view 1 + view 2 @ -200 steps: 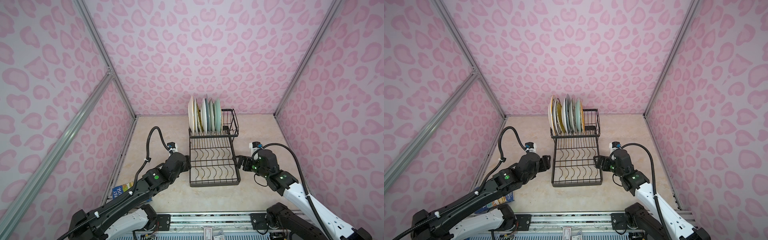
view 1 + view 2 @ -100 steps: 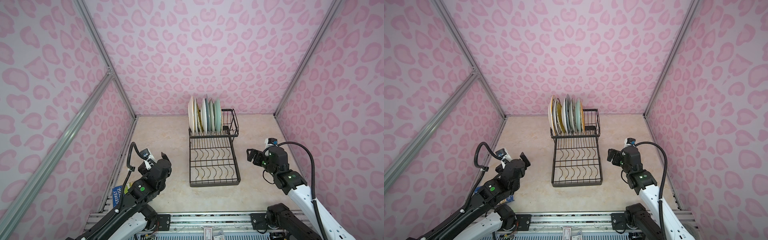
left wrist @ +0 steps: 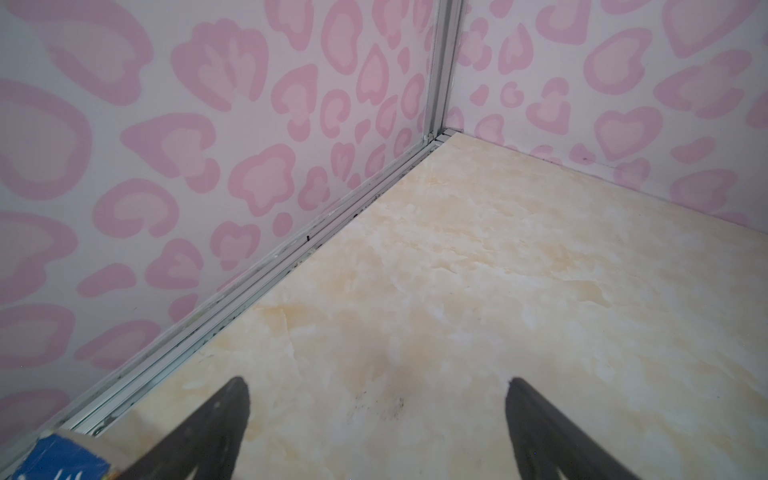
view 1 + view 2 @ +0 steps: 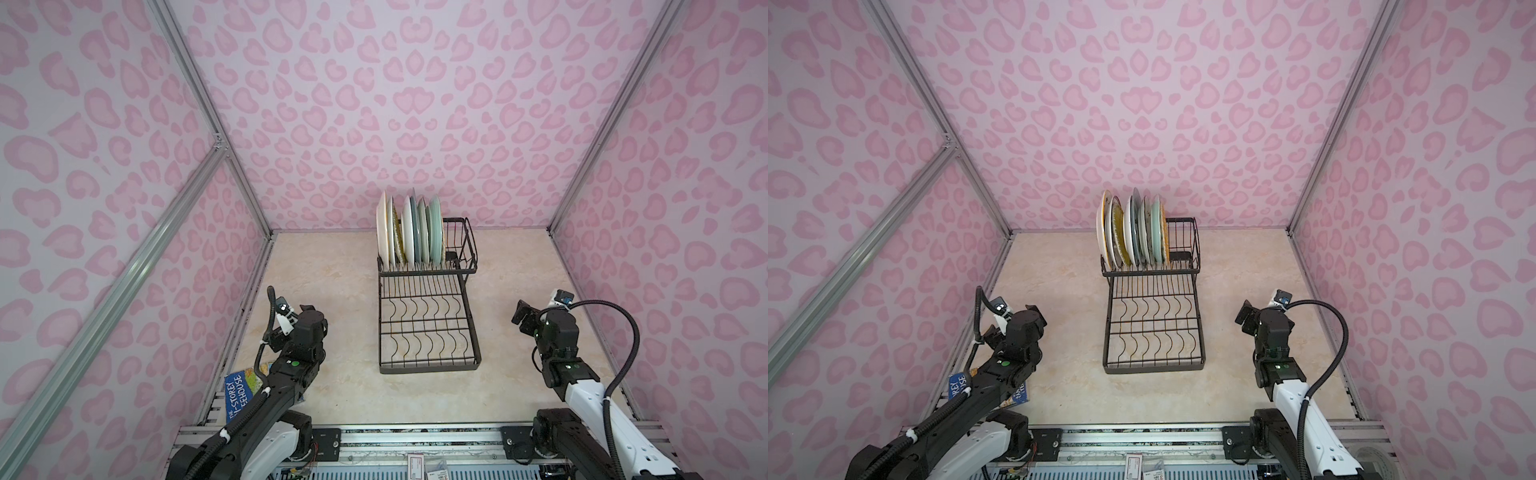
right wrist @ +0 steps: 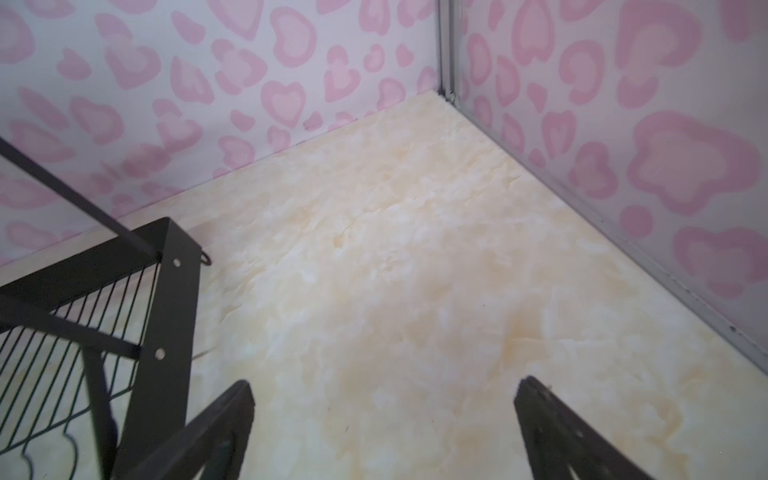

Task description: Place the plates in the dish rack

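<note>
Both arms have drawn back from the flanks of the dish rack (image 4: pixel 430 369), where they were a second ago, and now sit well apart from it on either side, near the side walls. Seen from its wrist camera, the left gripper (image 3: pixel 377 382) has its jaws spread wide with nothing between them, only marbled cream tabletop (image 3: pixel 498 270) below. A corner of the small blue printed box (image 3: pixel 58 457) shows just beside one finger. In both top views that box (image 4: pixel 239 392) lies partly under the left arm, near the front left edge of the table. The right gripper (image 5: pixel 385 382) is likewise released and holds nothing. Its wrist view shows bare tabletop between its fingers and a corner post of the black wire rack (image 5: pixel 174 291) just beside one of them, not touching. The plates (image 4: pixel 409 232) stand on edge, side by side, in the raised basket tier at the far end of the rack. White, yellow-patterned and pale green-blue ones are packed toward that tier's left side in both top views (image 4: pixel 1133 232). The rack's long lower tray with its wavy wire dividers reaches toward the front between the two arms.
</note>
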{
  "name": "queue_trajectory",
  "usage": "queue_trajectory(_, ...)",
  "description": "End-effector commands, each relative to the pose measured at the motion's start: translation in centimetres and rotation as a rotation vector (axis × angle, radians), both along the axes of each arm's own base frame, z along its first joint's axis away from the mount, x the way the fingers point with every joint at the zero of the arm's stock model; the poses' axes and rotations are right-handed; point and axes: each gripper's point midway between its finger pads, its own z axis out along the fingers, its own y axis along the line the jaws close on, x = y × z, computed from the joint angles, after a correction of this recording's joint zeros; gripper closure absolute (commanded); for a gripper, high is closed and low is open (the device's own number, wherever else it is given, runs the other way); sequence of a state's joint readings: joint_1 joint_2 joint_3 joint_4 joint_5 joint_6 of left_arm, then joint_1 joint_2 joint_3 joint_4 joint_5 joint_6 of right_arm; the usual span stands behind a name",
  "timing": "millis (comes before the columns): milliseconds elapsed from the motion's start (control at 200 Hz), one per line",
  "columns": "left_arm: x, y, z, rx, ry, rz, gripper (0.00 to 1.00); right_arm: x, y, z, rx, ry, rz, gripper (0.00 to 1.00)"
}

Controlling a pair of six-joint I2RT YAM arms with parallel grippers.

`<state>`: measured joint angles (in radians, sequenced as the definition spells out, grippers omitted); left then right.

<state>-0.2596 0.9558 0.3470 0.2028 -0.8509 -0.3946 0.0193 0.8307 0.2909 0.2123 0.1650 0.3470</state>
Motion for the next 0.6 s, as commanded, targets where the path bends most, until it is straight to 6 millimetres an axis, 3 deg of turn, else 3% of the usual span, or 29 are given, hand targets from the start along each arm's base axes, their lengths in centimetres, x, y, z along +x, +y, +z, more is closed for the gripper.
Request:
queue_trajectory(0, 2.4, -0.5, 1.8, 0.034, -0.101, -0.076, 0.03, 0.7, -1.3, 1.9, -0.064, -0.138, -0.051, 0.02)
queue_trajectory(165, 3.0, 0.0, -0.9, 0.034, -0.087, -0.091, 0.03, 1.0, -1.4, 1.0, -0.134, -0.161, -0.038, 0.02)
queue_trajectory(370, 4.0, -0.5, -0.1, 0.059, -0.156, -0.137, 0.03, 0.9, -2.2, -0.4, -0.17, -0.143, -0.077, 0.02)
queue_trajectory(595, 5.2, -1.1, 0.3, 0.138, -0.156, -0.187, 0.03, 2.3, -1.6, -0.8, -0.197, -0.152, -0.032, 0.02)
